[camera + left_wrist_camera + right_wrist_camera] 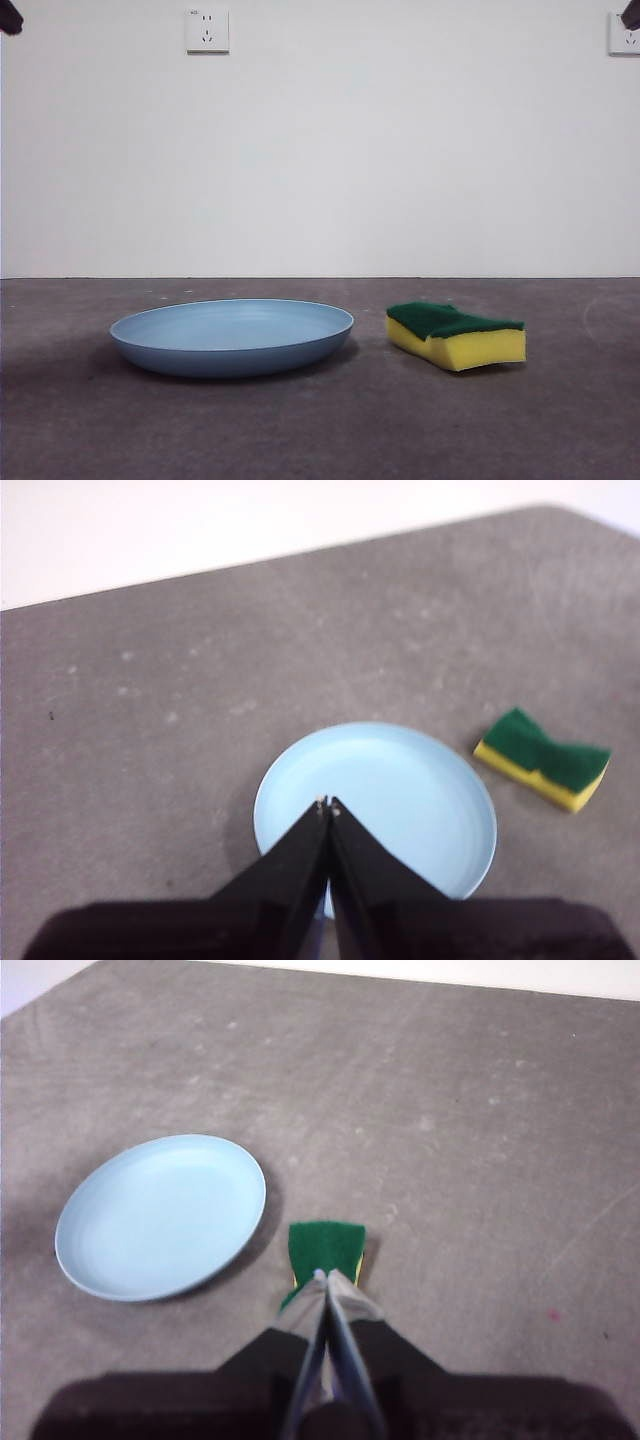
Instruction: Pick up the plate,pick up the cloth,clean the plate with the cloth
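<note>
The light-blue plate (232,335) lies flat on the grey table, left of centre in the front view. To its right lies the cloth (456,334), a yellow sponge block with a dark green top. My left gripper (328,804) hangs high above the plate (400,800), shut and holding nothing; the cloth (545,760) shows off to one side. High above the cloth (326,1247) my right gripper (322,1276) is also shut and holds nothing, with the plate (160,1215) beside it. In the front view both arms show only as black tips at the top corners.
Grey table surface (320,430) runs back to a white wall with two sockets (207,30). Nothing else stands on the table.
</note>
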You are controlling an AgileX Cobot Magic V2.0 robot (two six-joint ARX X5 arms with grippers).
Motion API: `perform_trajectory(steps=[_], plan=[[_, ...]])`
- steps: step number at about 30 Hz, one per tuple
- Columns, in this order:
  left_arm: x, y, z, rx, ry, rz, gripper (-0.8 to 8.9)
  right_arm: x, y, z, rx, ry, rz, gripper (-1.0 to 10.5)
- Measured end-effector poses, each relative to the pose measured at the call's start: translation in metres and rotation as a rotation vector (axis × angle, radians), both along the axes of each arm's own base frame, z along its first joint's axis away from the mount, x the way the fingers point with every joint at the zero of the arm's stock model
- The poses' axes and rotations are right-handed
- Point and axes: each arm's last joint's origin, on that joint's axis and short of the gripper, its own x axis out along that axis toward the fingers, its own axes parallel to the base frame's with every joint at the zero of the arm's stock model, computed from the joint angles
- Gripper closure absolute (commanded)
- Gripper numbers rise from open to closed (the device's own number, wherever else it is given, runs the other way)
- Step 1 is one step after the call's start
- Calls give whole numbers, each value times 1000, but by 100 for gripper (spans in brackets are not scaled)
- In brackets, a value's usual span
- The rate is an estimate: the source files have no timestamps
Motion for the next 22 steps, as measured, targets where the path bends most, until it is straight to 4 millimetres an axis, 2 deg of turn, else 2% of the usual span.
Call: perform_trajectory(steps=[16, 22], plan=[[7, -5, -5, 8, 51, 9, 817, 0, 0, 0, 2, 0, -1, 946], [4, 4, 0, 92, -31, 81, 817, 0, 0, 0, 2, 0, -1, 946]])
